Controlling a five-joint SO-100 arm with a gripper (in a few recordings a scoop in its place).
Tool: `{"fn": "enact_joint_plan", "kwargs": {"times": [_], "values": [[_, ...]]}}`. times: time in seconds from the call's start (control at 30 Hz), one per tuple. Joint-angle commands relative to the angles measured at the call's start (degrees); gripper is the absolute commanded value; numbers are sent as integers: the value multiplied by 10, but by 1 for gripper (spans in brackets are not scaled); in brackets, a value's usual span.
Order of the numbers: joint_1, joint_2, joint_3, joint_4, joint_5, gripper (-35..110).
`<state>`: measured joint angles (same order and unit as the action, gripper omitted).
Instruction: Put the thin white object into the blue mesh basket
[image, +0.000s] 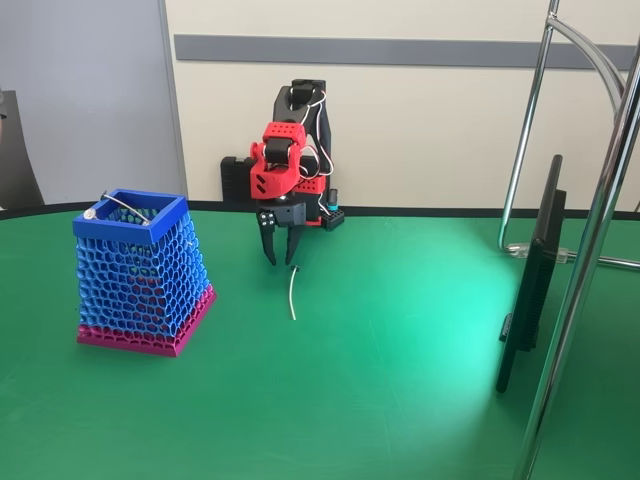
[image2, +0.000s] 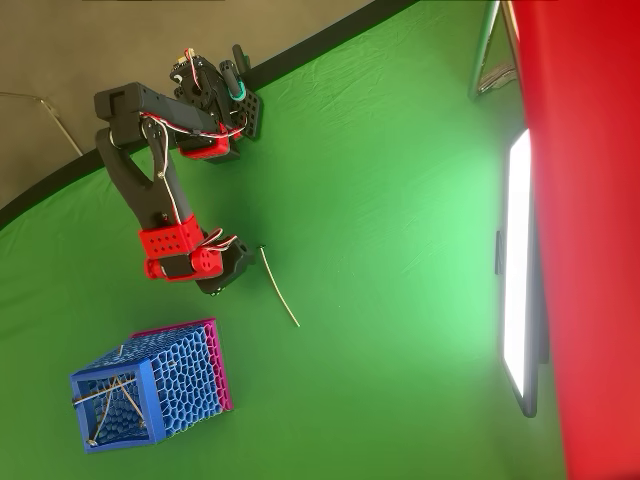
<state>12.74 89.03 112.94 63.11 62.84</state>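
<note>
On green table (image: 400, 380) by beige wall (image: 420, 130): white strip (image: 292, 293) flat, fingers (image: 281, 259) parted above it

Arm black w/ red joint housings, base at back edge of bench, folded up then forward over itself. Wrist bent so pincer (image: 281, 258) points straight down, tips hovering just above bench, not touching it. Black fingers (image: 269, 247) slightly parted, nothing between them. In overhead view pincer (image2: 222, 281) sits below red wrist block, white+red wires loop along upper arm
</note>
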Motion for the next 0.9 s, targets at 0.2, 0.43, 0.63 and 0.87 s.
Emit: {"fn": "enact_joint_plan", "kwargs": {"times": [0.2,0.43,0.63,0.87], "values": [[-29,-14,4,-34,4,17],[-30,-11,20,-51,-1,17],[-35,-10,30,-57,-7,16],[-48,-10,32,-52,-17,17]]}}
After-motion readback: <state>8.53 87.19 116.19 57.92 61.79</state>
